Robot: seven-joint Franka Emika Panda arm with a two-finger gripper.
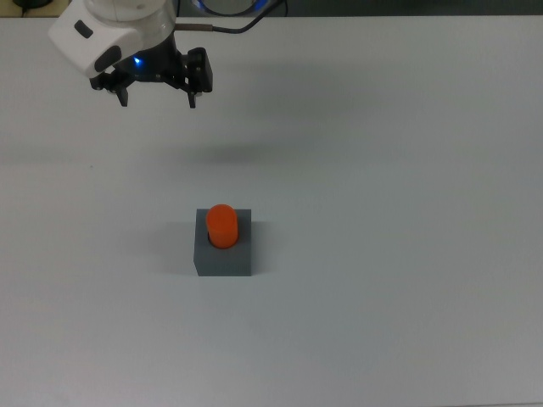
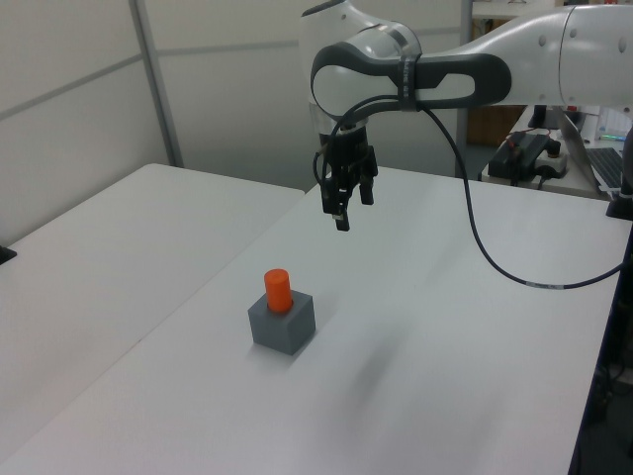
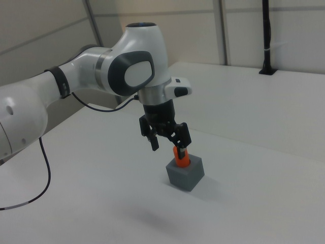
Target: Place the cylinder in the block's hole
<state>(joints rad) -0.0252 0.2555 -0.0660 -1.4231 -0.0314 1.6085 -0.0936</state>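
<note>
Orange cylinder (image 1: pixel 222 225) stands in the hole of the grey block (image 1: pixel 224 254), well below our spread, empty fingers (image 1: pixel 158 97). We think the job looks done; next we just stay clear.

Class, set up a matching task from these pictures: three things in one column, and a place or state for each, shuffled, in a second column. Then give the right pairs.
Things:
1. cylinder
2. block
3. gripper

Places or states:
A. open, up in the air, holding nothing
B. grey, resting on the white table
C. orange, upright in the hole

Pairs: 1-C, 2-B, 3-A
</note>
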